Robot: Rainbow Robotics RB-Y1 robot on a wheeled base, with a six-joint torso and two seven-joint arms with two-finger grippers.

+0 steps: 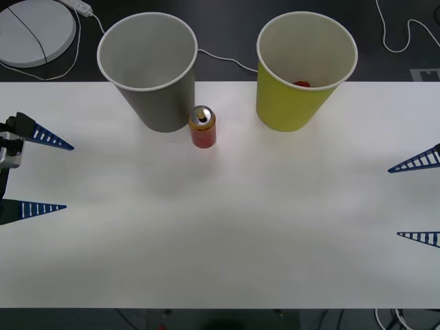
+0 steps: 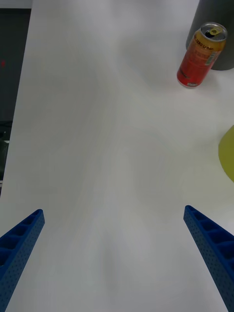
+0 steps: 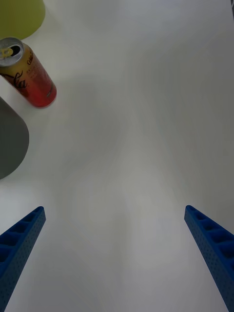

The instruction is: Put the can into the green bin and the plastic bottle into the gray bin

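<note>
The can (image 1: 202, 127), red with a gold upper band and a silver top, stands upright on the white table (image 1: 220, 247), close beside the gray bin (image 1: 148, 69). The green bin (image 1: 306, 69) stands to its right, and something red lies inside it. My left gripper (image 1: 69, 177) rests open at the table's left edge, far from the can. At the right edge my right gripper (image 1: 394, 203) is open too. The right wrist view holds the can (image 2: 201, 56), the gray bin (image 2: 207, 19) and my right gripper (image 2: 113, 210). The left wrist view holds the can (image 3: 29, 75), the green bin (image 3: 19, 17) and my left gripper (image 3: 114, 209). The plastic bottle is out of view.
Both bins stand at the table's far edge. Behind it, on the dark floor, lie a white round disc (image 1: 34, 31) and a white cable (image 1: 227, 60). Bare table stretches between the two grippers and in front of the can.
</note>
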